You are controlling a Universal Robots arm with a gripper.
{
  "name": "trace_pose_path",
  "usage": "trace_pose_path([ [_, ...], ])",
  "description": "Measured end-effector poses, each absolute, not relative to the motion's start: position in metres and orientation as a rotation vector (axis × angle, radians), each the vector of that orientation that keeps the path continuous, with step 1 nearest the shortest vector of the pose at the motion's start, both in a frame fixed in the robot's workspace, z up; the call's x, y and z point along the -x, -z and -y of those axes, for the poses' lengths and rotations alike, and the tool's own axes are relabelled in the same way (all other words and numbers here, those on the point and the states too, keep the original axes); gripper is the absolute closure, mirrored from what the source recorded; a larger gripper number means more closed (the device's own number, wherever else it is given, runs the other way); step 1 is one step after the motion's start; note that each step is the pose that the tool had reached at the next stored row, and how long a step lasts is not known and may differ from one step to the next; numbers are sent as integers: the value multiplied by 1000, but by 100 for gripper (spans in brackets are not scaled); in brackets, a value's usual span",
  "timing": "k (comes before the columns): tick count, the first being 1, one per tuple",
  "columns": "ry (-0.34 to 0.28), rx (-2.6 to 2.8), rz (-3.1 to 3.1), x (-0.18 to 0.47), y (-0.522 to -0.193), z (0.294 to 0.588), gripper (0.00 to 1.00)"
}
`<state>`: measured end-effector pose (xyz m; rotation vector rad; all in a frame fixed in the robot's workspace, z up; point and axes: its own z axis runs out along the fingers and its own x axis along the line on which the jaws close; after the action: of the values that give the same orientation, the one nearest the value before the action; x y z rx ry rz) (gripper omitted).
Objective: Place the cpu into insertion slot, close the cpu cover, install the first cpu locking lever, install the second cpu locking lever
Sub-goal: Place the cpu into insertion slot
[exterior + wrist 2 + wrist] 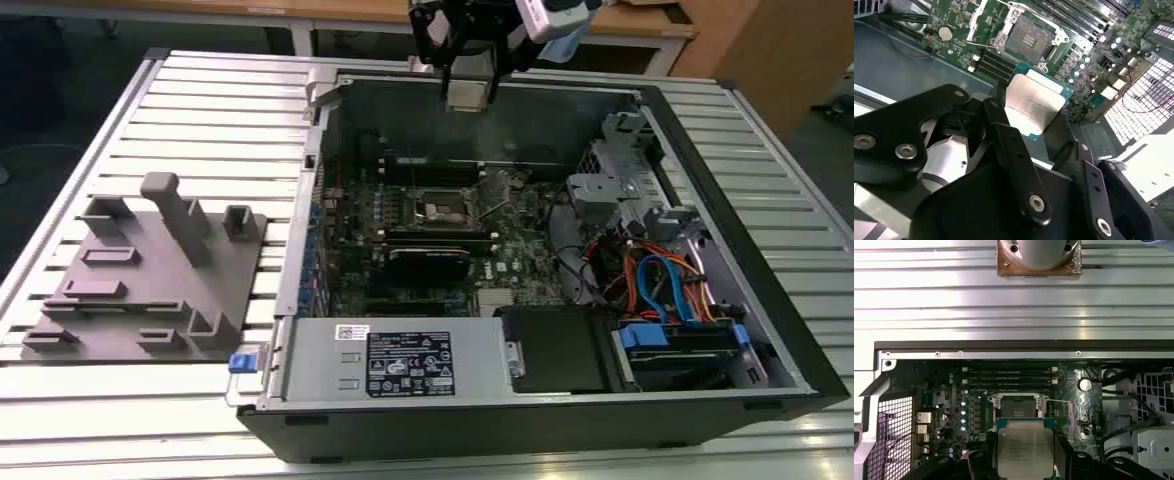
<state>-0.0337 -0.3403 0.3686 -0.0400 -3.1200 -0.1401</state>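
Black finger links of the hand (1035,121) crowd the second wrist view. Between them sits the cpu (1035,102), silvery top showing and pinched at its edges, so the hand is clamped on it. In the exterior view the chip hangs under the hand, high over the far wall of the case (561,425), well above the board (514,265) and not yet over the slot (1029,37).

The step in hand looks like carrying the chip to the slot. Doing it well probably means keeping the chip level and square to the slot's silver rim, with its marked corner matched to the socket's. It should go straight down without sliding, since the contacts under it are likely delicate. Letting go should wait until the chip lies flat inside the rim. The cover (985,24) seems to stand swung up at one side of the slot, so the fingers will need to stay clear of it.

The slot holds nothing; its dark centre lies bare. The case stands open on the slatted desk (200,110). It holds the board, a grey supply box (387,365) at the near side, and a tangle of blue and orange cables (654,280) toward the exterior view's right. A grey fixture (147,270) rests on the desk at the exterior view's left.
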Motion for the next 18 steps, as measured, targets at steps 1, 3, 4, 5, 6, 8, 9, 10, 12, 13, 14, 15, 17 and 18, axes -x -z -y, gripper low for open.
trace_pose_path([
  [1, 140, 40, 3120, 34, -369, 340, 46],
  [3, 140, 40, 3120, 34, -369, 340, 46],
  [4, 140, 40, 3120, 34, -369, 340, 46],
  [5, 140, 40, 3120, 34, -369, 340, 46],
  [6, 140, 40, 3120, 34, -369, 340, 46],
  [8, 140, 40, 3120, 34, -369, 340, 46],
  [9, 140, 40, 3120, 34, -369, 340, 46],
  [10, 140, 40, 3120, 34, -369, 340, 46],
  [12, 140, 40, 3120, 34, -369, 340, 46],
  [13, 140, 42, 3120, 34, -369, 340, 46],
  [14, 140, 45, 3120, 34, -369, 340, 46],
  [15, 140, 56, 3120, 34, -369, 340, 46],
  [17, 140, 106, 3120, 34, -368, 340, 46],
  [18, 141, 135, 3120, 34, -368, 340, 46],
])
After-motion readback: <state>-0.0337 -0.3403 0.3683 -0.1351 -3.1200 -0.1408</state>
